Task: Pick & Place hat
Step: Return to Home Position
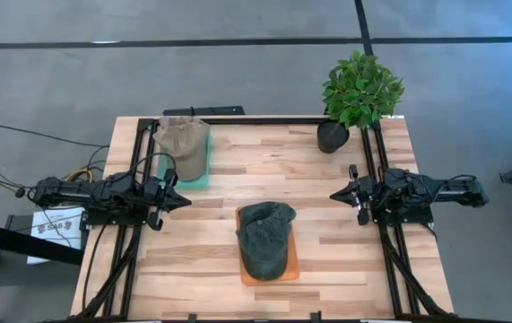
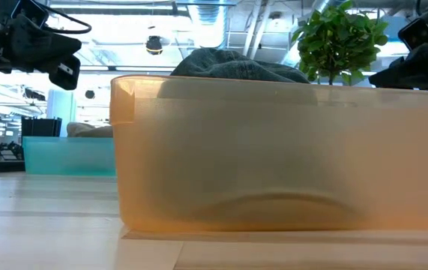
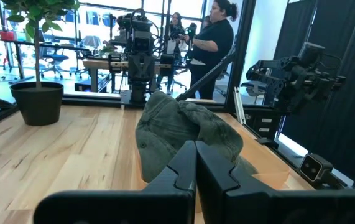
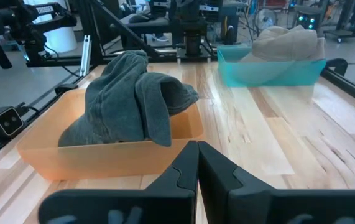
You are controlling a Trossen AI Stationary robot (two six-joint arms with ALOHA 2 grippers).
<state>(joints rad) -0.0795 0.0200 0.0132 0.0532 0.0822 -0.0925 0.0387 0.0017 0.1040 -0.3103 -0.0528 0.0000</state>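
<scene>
A dark green cap point(image 1: 265, 238) lies crumpled in an orange bin point(image 1: 291, 269) near the table's near middle; it also shows in the left wrist view point(image 3: 183, 127) and the right wrist view point(image 4: 130, 96). A tan cap point(image 1: 179, 136) rests in a teal bin point(image 1: 203, 175) at the far left. My left gripper point(image 1: 184, 200) is shut and empty at the table's left side, above the table. My right gripper point(image 1: 336, 195) is shut and empty at the right side.
A potted green plant point(image 1: 359, 94) stands at the table's far right corner. Bare wooden table point(image 1: 264, 170) lies between the two grippers. People stand in the room beyond the table point(image 3: 217, 43).
</scene>
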